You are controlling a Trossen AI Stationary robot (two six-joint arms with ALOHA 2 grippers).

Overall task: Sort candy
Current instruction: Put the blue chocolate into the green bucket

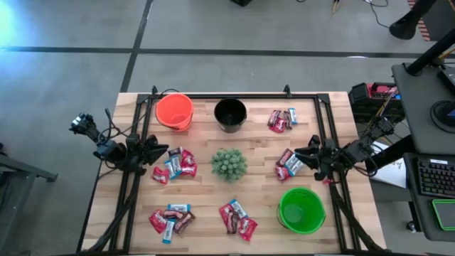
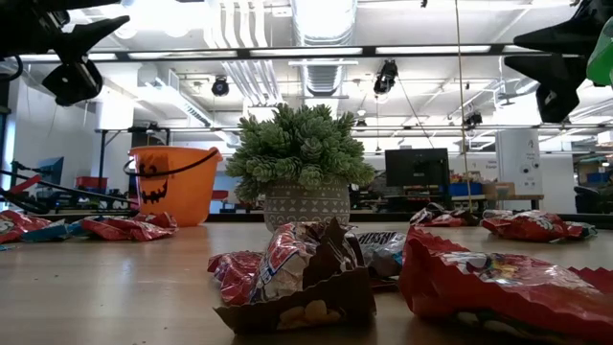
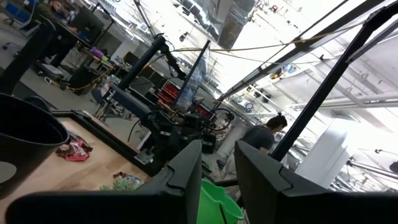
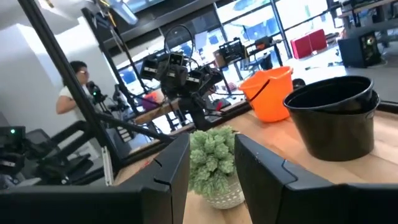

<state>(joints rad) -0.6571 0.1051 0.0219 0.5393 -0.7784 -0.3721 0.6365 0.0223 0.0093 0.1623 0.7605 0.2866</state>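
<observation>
Seen from table height, the nearest things are crinkled foil candy wrappers, red, brown and blue-white, flat and glossy, lying in loose heaps on a pale wooden slatted table. From above, the candy sits in five small piles spread across the table: two at the near edge, one on either side of the middle, touching nothing but wood, and one at the far right.

A round, bright green plastic bucket stands at the near right. In the middle is a spiky green plant ball in a grey patterned pot. At the far edge stand an orange plastic pumpkin-face bucket and a black plastic bucket, both smooth and open-topped.

The left gripper hovers just beside the left-middle pile; its dark fingers stand a little apart and hold nothing. The right gripper hovers beside the right-middle pile, fingers likewise parted and empty.

The next step looks like reaching for a first sweet. To do it well, a gripper should probably descend over a single wrapper at a pile's edge, since slippery overlapping foil could drag neighbours along, then pinch the crimped end.
</observation>
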